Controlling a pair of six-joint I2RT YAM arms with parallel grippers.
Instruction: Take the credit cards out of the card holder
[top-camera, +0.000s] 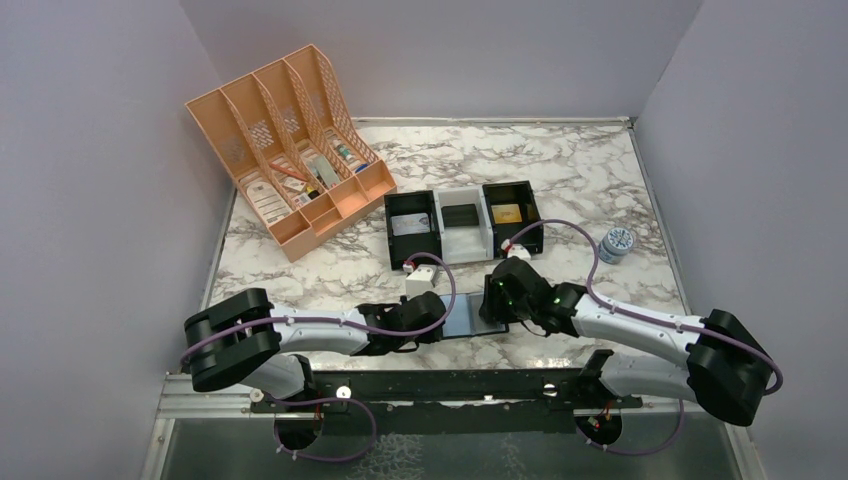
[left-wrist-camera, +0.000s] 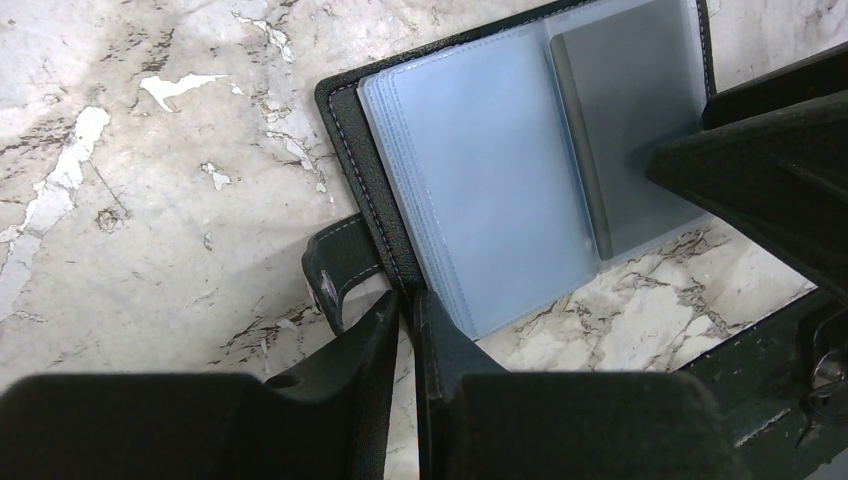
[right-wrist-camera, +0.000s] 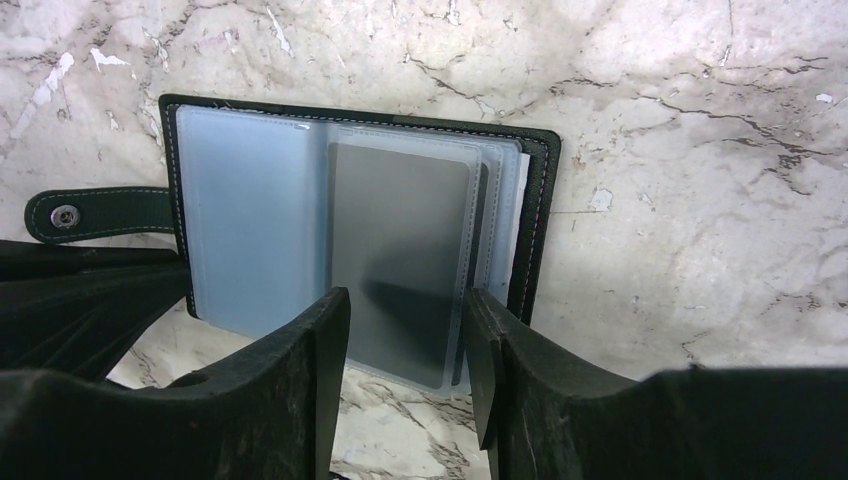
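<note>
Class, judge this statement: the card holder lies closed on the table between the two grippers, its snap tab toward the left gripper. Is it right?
No. The card holder lies open, not closed: the right wrist view shows a grey card inside. It is on the table between the left gripper and right gripper, snap tab toward the left.

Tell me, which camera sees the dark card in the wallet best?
The right wrist camera: the dark card fills the middle, nearly whole, inside a clear sleeve of the card holder. The left wrist camera catches it in a corner, partly behind the right gripper. From the top camera, it is only a small grey patch, partly hidden by the right gripper.
</note>
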